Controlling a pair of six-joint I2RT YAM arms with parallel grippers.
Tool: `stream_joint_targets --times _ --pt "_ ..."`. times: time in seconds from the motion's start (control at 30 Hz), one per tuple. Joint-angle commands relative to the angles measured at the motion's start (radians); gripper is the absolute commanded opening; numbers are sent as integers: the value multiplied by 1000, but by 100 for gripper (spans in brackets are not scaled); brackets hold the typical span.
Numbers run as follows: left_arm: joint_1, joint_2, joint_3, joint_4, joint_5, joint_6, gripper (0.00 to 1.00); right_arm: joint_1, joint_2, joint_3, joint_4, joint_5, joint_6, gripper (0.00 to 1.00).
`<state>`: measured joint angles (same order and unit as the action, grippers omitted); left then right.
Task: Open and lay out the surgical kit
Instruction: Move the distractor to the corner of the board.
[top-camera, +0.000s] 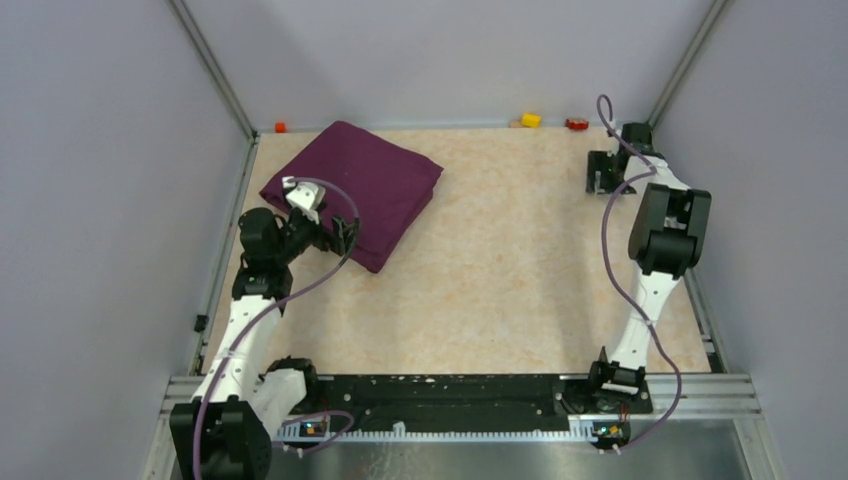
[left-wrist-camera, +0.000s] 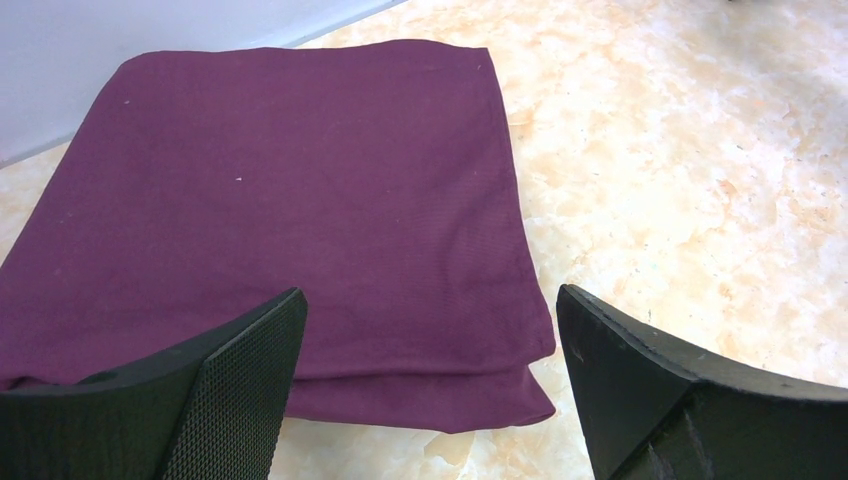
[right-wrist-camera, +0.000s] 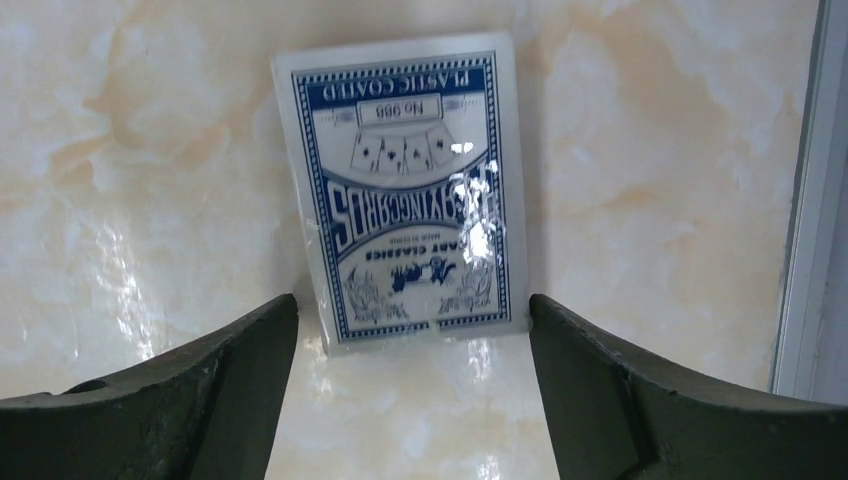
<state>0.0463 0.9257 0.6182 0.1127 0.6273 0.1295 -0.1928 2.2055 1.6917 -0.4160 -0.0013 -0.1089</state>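
Wrap (top-camera: 355, 190): dark purple cloth, folded shut into a flat rectangular bundle. It lies askew on the far left part of the worktop (top-camera: 500, 270), near the left wall.
Left jaws: spread wide, grasping nothing, poised at the near edge of the wrap. One finger (left-wrist-camera: 240, 370) is over the cloth, the other over bare worktop beside it.
Right jaws: spread wide, grasping nothing, at the far right corner, pointing down at a card packet.
Card packet (right-wrist-camera: 410, 190): blue and white, flat on the worktop, its near end between the two fingers.
Blocks: orange (top-camera: 280, 127) just beyond the wrap; yellow (top-camera: 530, 120) and red (top-camera: 576, 124) further right along the far wall.
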Motion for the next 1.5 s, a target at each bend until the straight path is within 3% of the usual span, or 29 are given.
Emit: stream_joint_targets --times 0.0,0.17,0.4,0.63,0.93,1.13,1.33,1.47 --pt "6 -4 -7 51 27 -7 99 -5 -87 -98 24 4 -58 84" --pt "6 -9 -7 51 28 -8 99 -11 -78 -130 36 14 -64 82" --pt "7 -14 -5 47 22 -4 99 -23 48 18 -39 -40 -37 61" --pt "7 -8 -7 48 17 -2 99 -23 136 145 -87 -128 6 52" --pt "10 -7 -8 48 15 -1 99 -23 231 310 -110 -94 94 50" --pt "12 -6 -8 48 15 -2 99 -23 297 425 -123 36 158 50" --pt "14 1 -9 48 15 -1 99 -23 368 564 -162 107 162 59" --pt "16 3 -9 48 16 -2 99 -25 366 560 -148 152 143 60"
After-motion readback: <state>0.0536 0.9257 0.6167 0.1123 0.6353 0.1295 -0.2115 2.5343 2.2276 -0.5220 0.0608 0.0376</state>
